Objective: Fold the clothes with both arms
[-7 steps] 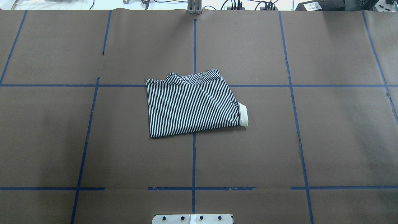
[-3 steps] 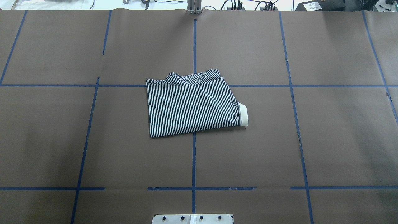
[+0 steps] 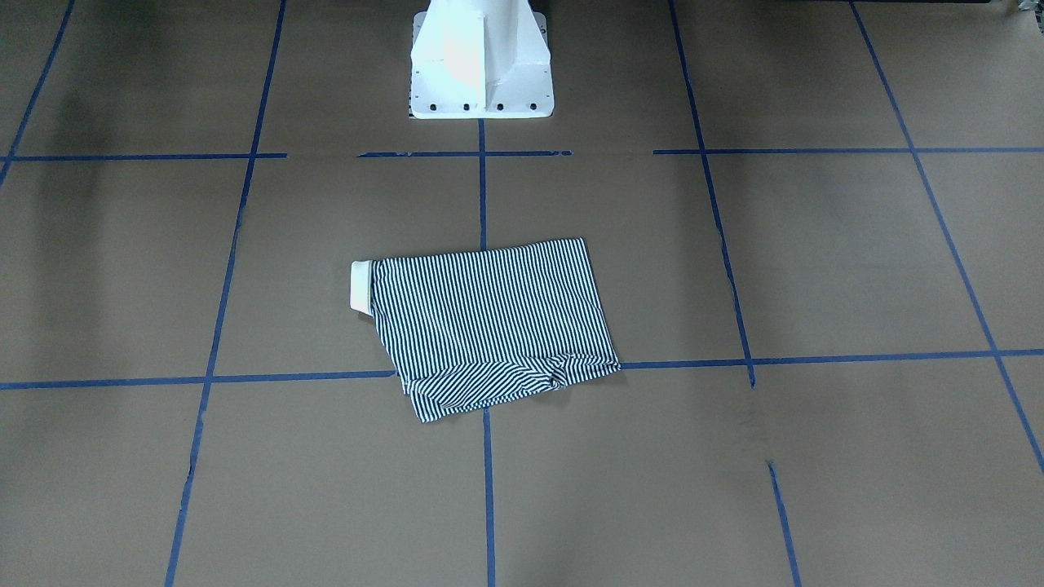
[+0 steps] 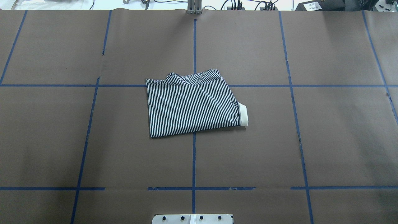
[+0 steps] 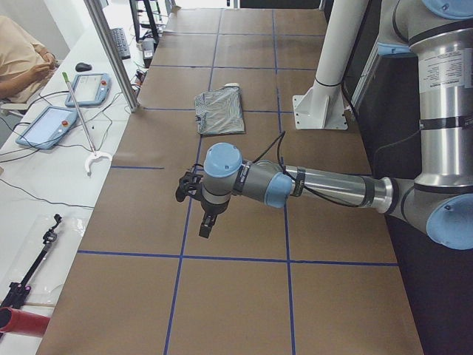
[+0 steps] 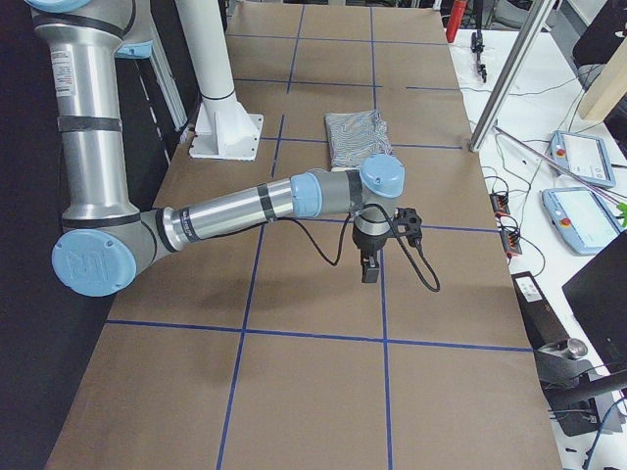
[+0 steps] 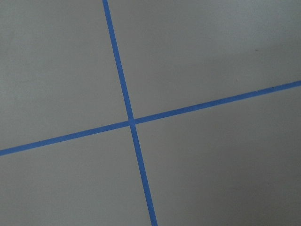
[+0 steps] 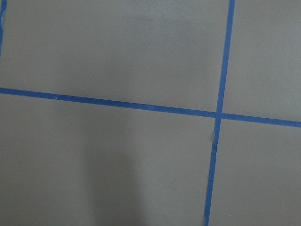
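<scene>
Folded striped polo shirt (image 4: 192,104) lies mid-surface (image 4: 93,140), a cream band (image 4: 243,115) at its edge. The left arm (image 5: 325,185) and right arm (image 6: 235,208) hang well apart from it. Whether the left fingers (image 5: 206,225) and right fingers (image 6: 369,266) are spread or pressed together cannot be told.

Even light, sharp focus — faint shadows on the table (image 3: 81,244), pedestal (image 3: 457,57) overexposed.

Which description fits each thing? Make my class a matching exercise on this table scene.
Things: 1 polo shirt; 2 white pedestal; 3 tape lines; 4 left arm.
Descriptions: a blue, crossing in a grid; b folded, mid-table; c stretched over bare table, away from the shirt; d standing at the robot's side of the table.
Pairs: 1-b; 2-d; 3-a; 4-c.
</scene>
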Controlling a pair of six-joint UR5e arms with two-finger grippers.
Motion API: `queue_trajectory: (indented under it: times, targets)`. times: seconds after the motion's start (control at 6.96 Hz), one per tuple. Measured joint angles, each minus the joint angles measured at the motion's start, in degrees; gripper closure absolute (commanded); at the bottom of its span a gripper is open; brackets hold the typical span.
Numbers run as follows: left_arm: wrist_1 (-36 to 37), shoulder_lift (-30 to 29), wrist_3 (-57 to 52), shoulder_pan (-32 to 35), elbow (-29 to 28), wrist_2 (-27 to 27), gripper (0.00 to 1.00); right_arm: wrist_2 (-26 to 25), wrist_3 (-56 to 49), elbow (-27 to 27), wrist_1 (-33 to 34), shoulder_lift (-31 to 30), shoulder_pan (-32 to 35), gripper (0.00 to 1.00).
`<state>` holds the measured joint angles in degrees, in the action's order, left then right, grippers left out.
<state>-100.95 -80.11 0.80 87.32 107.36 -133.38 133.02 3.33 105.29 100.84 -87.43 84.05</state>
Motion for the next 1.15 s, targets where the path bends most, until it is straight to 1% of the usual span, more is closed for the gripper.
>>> queue_trajectory:
  times: [0.29, 0.72, 1.01, 1.15]
  targets:
    - [0.0, 2.31, 0.01, -0.15, 2.56, -0.21, 0.0, -0.81, 0.57, 1.37, 0.3, -1.36, 0.03, 0.0]
    - [-0.38, 2.17, 0.37, -0.32, 2.59, -0.98, 0.0, -2.57, 0.72, 1.81, 0.57, -2.38, 0.66, 0.0]
    - [-0.43, 1.41, 0.23, -0.4, 3.24, -2.87, 0.0, -2.73, 0.82, 0.03, 0.41, -3.27, 1.51, 0.0]
    - [-0.31, 1.15, 0.12, -0.44, 2.62, -3.1, 0.0, -2.27, 0.84, -0.69, 0.33, -3.32, 1.65, 0.0]
